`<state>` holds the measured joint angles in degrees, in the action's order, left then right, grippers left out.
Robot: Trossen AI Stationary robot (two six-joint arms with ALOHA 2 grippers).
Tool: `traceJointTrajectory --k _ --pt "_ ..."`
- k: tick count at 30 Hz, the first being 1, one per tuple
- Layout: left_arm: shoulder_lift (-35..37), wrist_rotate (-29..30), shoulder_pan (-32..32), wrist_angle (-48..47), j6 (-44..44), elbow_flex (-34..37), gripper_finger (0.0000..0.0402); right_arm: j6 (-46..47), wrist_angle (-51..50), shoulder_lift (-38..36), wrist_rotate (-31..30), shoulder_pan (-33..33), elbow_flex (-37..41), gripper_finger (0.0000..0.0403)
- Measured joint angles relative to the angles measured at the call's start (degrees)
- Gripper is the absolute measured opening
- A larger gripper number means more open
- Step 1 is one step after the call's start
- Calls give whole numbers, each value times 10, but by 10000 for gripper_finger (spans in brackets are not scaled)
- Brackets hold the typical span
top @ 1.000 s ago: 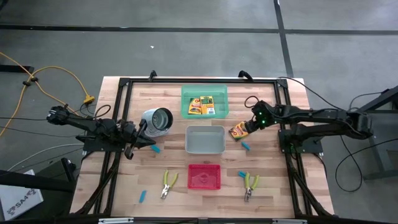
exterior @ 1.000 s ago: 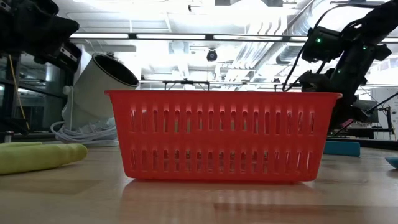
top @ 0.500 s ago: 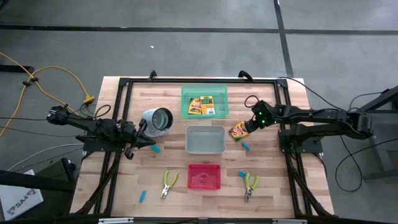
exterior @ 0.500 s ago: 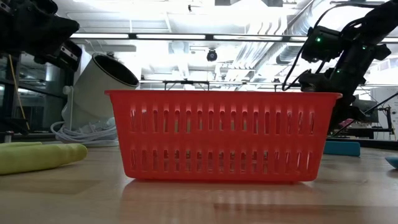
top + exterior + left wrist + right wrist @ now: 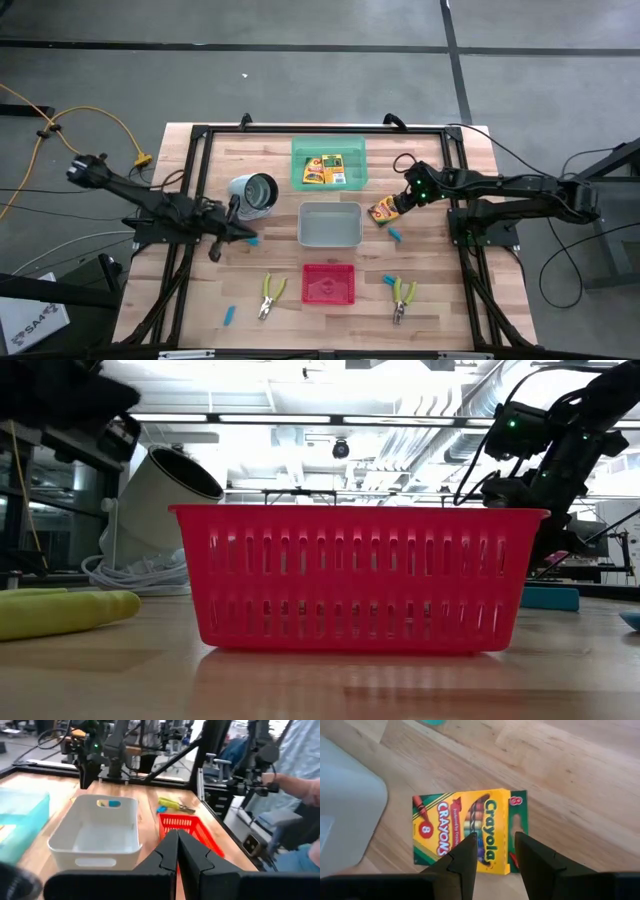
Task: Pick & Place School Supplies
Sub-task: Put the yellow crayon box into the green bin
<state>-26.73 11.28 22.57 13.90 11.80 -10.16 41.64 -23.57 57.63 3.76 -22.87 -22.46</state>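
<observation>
Right fingers [image 5: 492,852] hanging part-open, empty, astride crayon box [image 5: 469,831] beside grey tray [image 5: 330,224]; should be dropping square, closing across short sides. Left fingers [image 5: 177,851] pressed together.

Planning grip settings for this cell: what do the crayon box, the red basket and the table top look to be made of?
Crayon box: apparently printed cardboard, slightly glossy, with flat folded panels and printed lettering.
Red basket: likely moulded plastic, uniform colour, thin slotted walls, mild sheen.
Table top: wood, seemingly butcher-block planks, with visible grain and a light sealed finish.
</observation>
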Motion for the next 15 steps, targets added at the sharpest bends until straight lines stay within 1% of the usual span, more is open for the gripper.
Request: traceJointTrajectory --k 3,9,12,15 --pt "-91 29 11 37 -9 -41 1 -12 0 0 -9 0 0 123" --pt "-267 103 18 42 -10 -153 1 -14 -9 0 -9 0 -1 123" --pt "-337 105 6 41 -10 -206 1 -14 -41 0 -16 0 -1 123" --pt "-387 106 -5 40 -10 -253 1 -14 -77 0 -28 0 -1 123"
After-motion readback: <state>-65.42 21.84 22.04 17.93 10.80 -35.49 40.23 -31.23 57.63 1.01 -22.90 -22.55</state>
